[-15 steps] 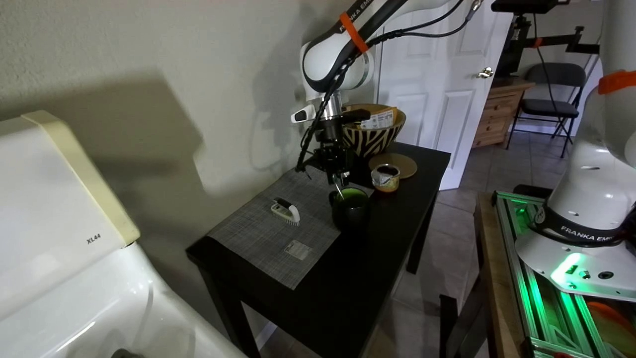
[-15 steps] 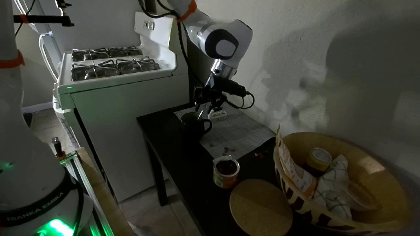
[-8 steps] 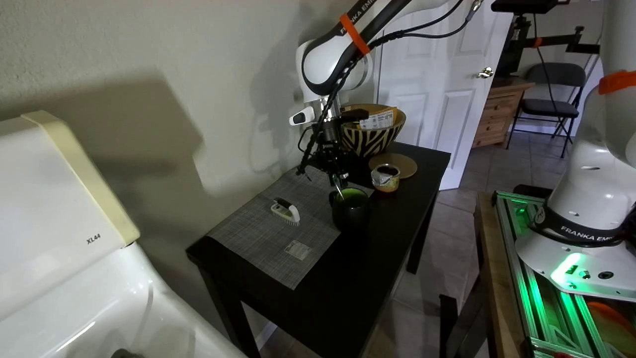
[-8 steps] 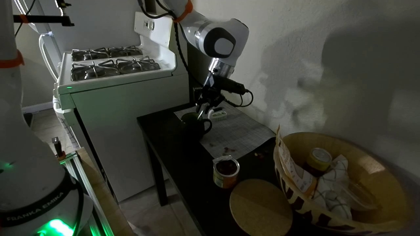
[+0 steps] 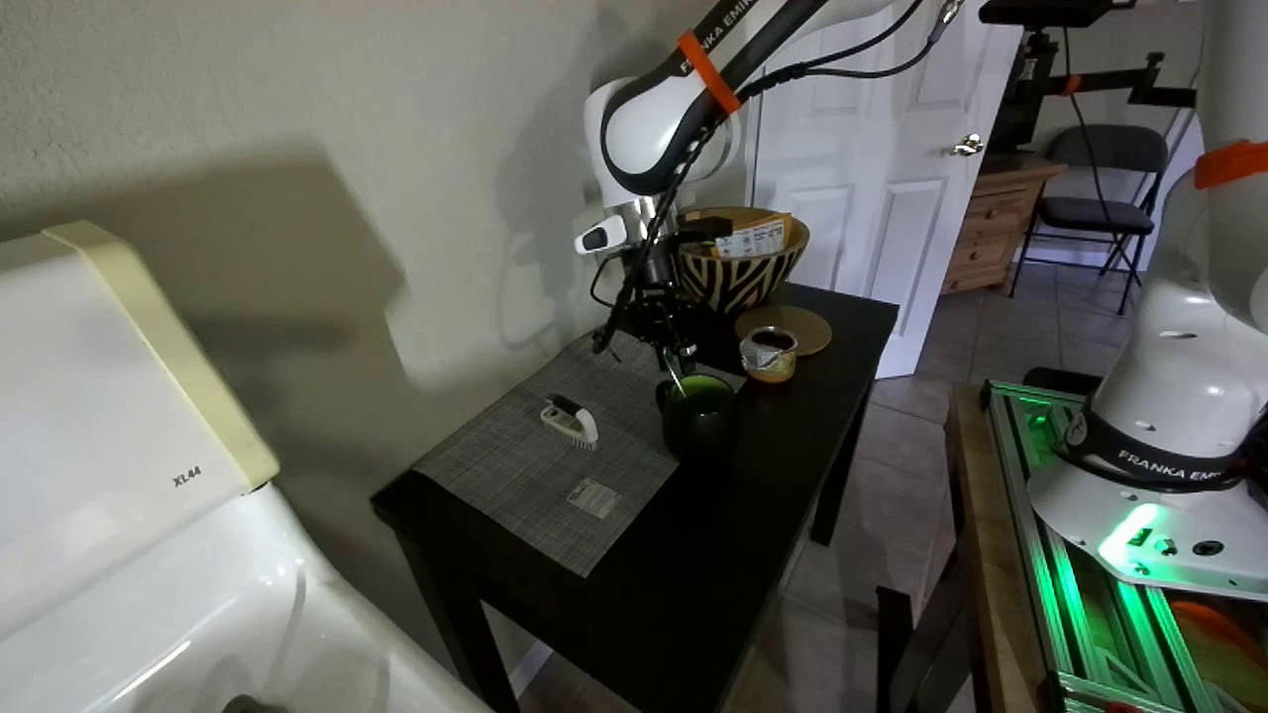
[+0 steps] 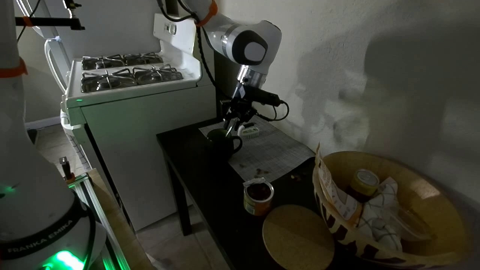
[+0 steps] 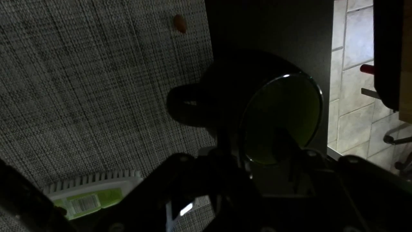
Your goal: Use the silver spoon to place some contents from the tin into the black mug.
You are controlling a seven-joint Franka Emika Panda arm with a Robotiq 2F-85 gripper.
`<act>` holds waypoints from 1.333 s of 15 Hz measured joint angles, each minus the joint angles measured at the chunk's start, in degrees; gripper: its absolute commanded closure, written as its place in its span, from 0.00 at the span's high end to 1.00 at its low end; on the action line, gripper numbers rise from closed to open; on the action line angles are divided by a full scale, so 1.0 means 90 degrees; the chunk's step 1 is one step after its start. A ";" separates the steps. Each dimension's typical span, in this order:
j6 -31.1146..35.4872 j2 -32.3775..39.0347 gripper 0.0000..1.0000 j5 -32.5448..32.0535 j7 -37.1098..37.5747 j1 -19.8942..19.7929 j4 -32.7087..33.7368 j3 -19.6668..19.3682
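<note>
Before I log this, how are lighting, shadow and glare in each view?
In the wrist view, the black mug is nearly lost in shadow, bar glints and dim green inside, while the floor is bright; in both exterior views, green glare lights the robot base and shadows darken the wall.

The mug [image 5: 699,431] is near-black outside and green inside, the spoon [image 5: 677,381] silver. The tin [image 6: 257,206] shows yellow-green and orange with a silver rim. The worktop [image 5: 684,574] is black, the placemat [image 7: 106,96] crosshatched grey, the scrub brush [image 7: 93,196] white and lime, the bowl [image 5: 745,285] striped black on cream, tan inside.
</note>
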 measured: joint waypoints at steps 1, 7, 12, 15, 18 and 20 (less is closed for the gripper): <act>0.0001 0.0000 0.38 -0.0006 0.0000 0.0012 0.0007 0.0002; 0.0002 0.0000 0.07 -0.0029 0.0003 0.0048 0.0045 0.0044; 0.0007 0.0001 0.02 -0.0074 0.0010 0.0048 0.0046 0.0042; -0.0014 -0.0029 0.02 -0.0086 0.0025 0.0047 0.0041 0.0043; -0.0244 -0.0341 0.02 -0.0086 0.0097 0.0053 -0.0012 0.0050; -0.0572 -0.0730 0.02 -0.0092 0.0227 0.0064 -0.0048 0.0049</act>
